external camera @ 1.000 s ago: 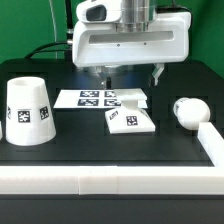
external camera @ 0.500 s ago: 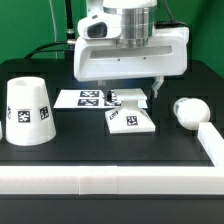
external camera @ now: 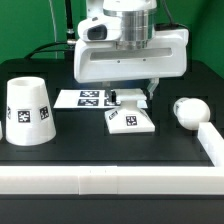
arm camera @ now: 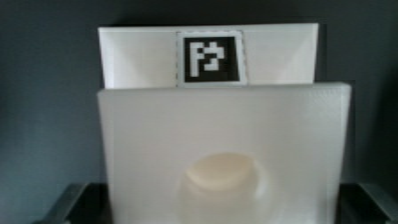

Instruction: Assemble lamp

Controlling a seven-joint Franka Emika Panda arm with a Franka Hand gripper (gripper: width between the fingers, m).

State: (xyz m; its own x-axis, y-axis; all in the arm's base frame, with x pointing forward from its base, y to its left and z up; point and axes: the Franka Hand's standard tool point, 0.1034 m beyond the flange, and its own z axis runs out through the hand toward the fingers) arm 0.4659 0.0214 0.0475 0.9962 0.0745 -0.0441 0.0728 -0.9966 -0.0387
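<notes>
The flat square lamp base (external camera: 131, 121) lies on the black table, tag facing up. In the wrist view the base (arm camera: 221, 120) fills the picture, with its tag at the far end and a round socket (arm camera: 226, 172) near the jaws. My gripper (external camera: 132, 95) is closed on the base, at its raised top block, with the dark fingertips (arm camera: 71, 203) on either side of the base. The tapered shade (external camera: 28, 110) stands at the exterior view's left. The rounded bulb (external camera: 187, 111) lies at the exterior view's right.
The marker board (external camera: 88, 98) lies flat just behind the base, partly under the gripper. A white rail (external camera: 100, 180) runs along the table's front edge and turns up the exterior view's right side (external camera: 212, 143), close to the bulb.
The gripper has come down toward the base and shifted slightly; its fingers now reach the base's raised top block. The base, shade and bulb have not moved.
</notes>
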